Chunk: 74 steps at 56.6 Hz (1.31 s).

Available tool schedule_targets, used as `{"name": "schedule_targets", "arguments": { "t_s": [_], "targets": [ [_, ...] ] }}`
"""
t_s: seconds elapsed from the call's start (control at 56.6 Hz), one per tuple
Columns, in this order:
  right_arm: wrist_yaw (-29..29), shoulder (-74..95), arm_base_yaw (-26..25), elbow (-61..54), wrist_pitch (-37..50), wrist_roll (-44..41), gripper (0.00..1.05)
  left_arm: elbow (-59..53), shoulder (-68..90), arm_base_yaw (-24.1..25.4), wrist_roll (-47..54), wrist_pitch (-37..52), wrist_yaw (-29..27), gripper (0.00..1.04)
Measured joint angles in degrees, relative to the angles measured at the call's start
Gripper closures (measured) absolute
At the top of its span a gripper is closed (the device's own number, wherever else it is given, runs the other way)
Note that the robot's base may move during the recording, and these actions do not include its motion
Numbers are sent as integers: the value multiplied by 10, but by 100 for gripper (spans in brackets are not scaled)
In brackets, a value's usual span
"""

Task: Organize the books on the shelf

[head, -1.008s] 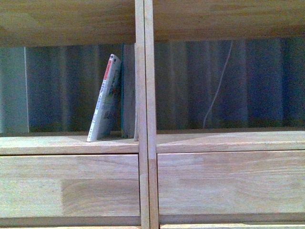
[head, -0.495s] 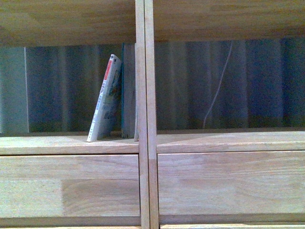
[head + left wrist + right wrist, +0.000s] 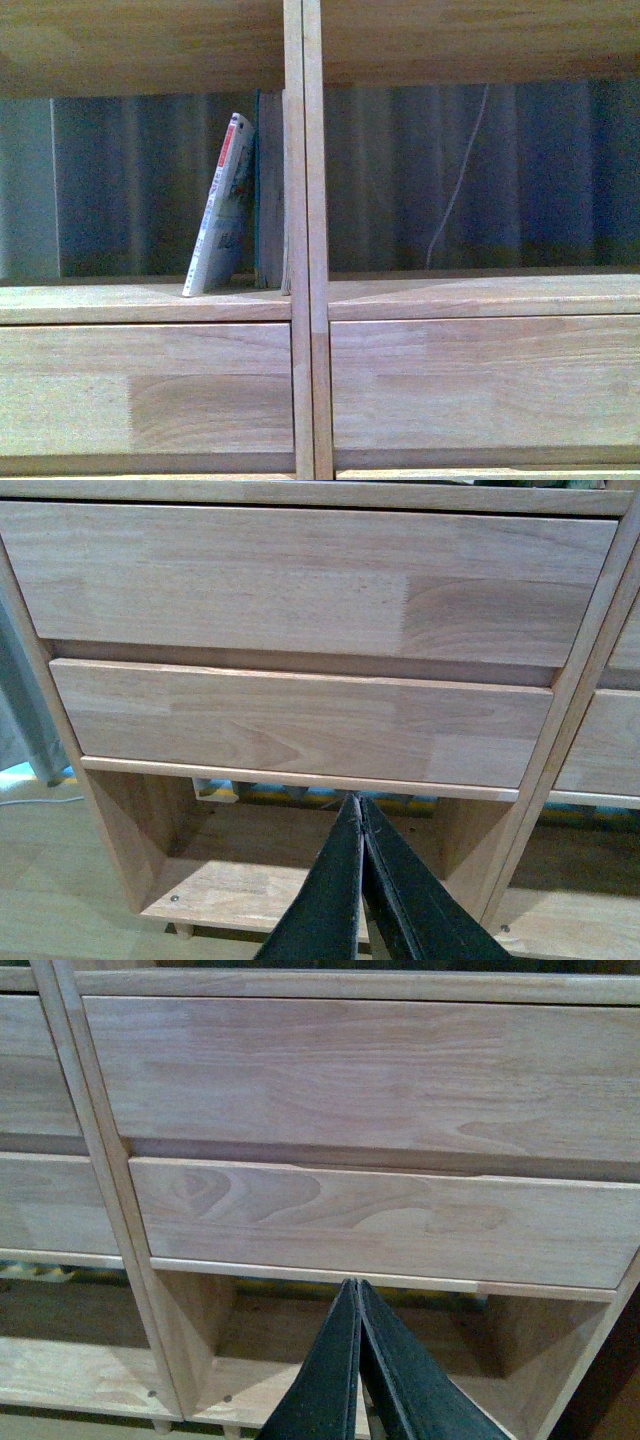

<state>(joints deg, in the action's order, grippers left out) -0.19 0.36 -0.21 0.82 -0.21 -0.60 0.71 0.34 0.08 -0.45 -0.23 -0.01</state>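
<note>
In the front view a thin white-and-blue paperback (image 3: 221, 212) with a red block on its white spine leans rightward in the shelf's left open compartment. It rests against a thin dark-teal-edged book (image 3: 262, 190) that stands upright against the central double upright (image 3: 305, 240) of the light wood shelf (image 3: 145, 303). Neither gripper shows in the front view. My left gripper (image 3: 358, 802) is shut and empty, low in front of the left drawer fronts (image 3: 300, 720). My right gripper (image 3: 354, 1285) is shut and empty, low in front of the right drawer fronts (image 3: 380, 1220).
Behind the shelf hangs a dark blue curtain with a white cable (image 3: 455, 190). The right open compartment (image 3: 480, 285) holds no books. Below the drawers are low open bays (image 3: 250, 880) near the light floor (image 3: 50, 880), with short legs.
</note>
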Motion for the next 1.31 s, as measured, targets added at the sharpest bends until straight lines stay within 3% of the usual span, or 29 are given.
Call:
{"name": "schedule_targets", "arguments": {
  "t_s": [0.336,0.866,0.937,1.308],
  "targets": [
    [0,0,0,0,0,0,102,0,0,0,0,0,0,99],
    [0,0,0,0,0,0,16,0,0,0,0,0,0,7],
    [0,0,0,0,0,0,6,0,0,0,1,0,0,7],
    [0,0,0,0,0,0,7,0,0,0,1,0,0,7]
  ]
}}
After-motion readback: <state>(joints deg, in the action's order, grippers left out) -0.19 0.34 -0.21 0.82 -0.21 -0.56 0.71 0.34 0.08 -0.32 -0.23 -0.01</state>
